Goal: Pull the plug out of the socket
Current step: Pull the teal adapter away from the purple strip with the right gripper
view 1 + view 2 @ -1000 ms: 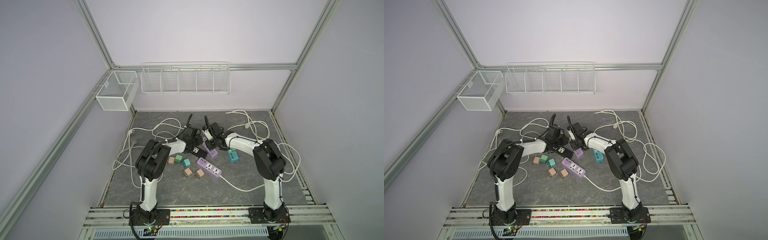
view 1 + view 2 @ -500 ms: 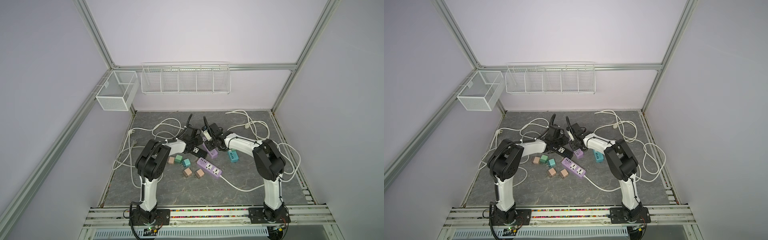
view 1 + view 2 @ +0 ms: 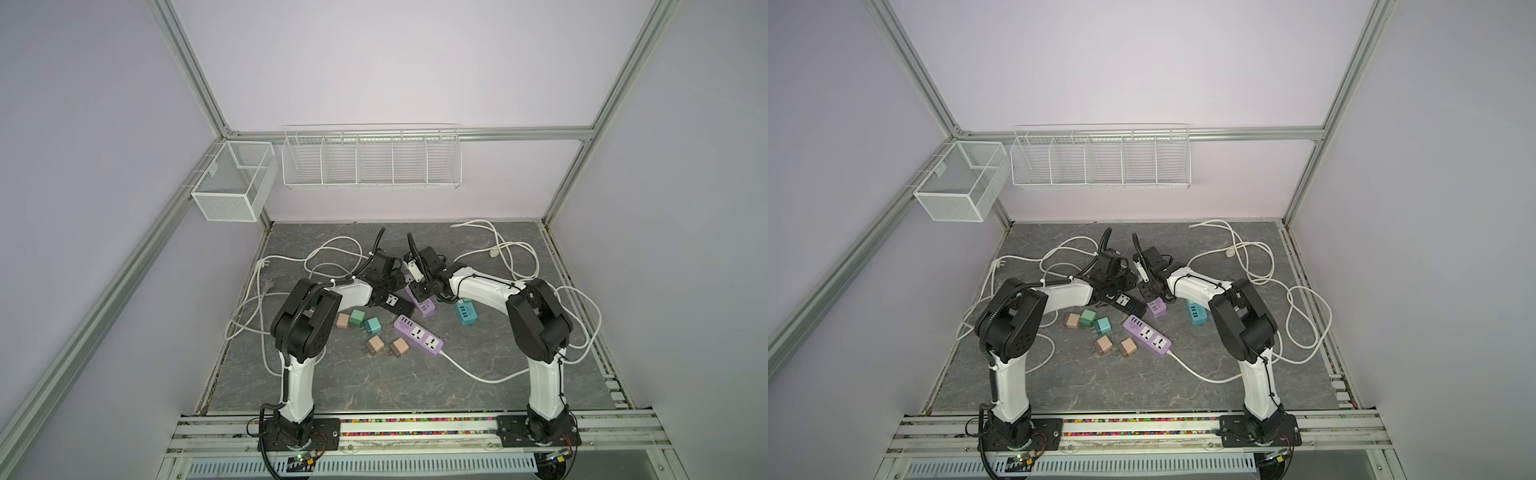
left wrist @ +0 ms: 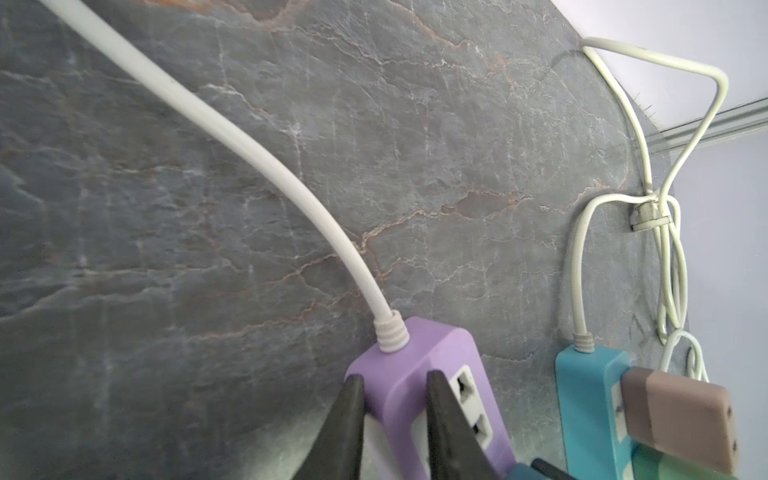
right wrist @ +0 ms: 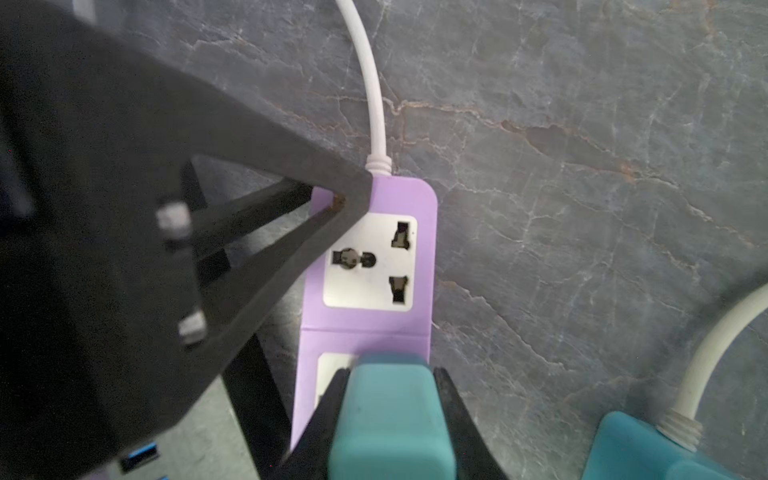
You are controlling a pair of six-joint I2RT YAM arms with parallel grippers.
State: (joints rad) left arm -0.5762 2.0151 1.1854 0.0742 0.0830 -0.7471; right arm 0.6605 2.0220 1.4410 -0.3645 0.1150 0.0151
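Note:
The socket is a purple power strip (image 5: 370, 328) lying on the grey stone table, with a white cable leaving its end. A teal plug (image 5: 390, 415) is seated in its lower outlet. My right gripper (image 5: 390, 372) is shut on this plug, one finger on each side. My left gripper (image 4: 394, 382) is shut across the socket (image 4: 436, 345) at its cable end, and its tip (image 5: 345, 195) shows on that corner in the right wrist view. In both top views the two grippers meet mid-table over the socket (image 3: 426, 309) (image 3: 1156, 307).
A teal power strip (image 4: 582, 382) carrying a brown plug (image 4: 677, 411) lies beside the socket. A black strip (image 3: 401, 305), a second purple strip (image 3: 417, 334) and several loose adapter cubes (image 3: 376, 345) lie nearer the front. White cables (image 3: 511, 257) loop around the back and sides.
The left gripper's jaws have closed a little tighter on the purple socket. Both arms stay almost where they were.

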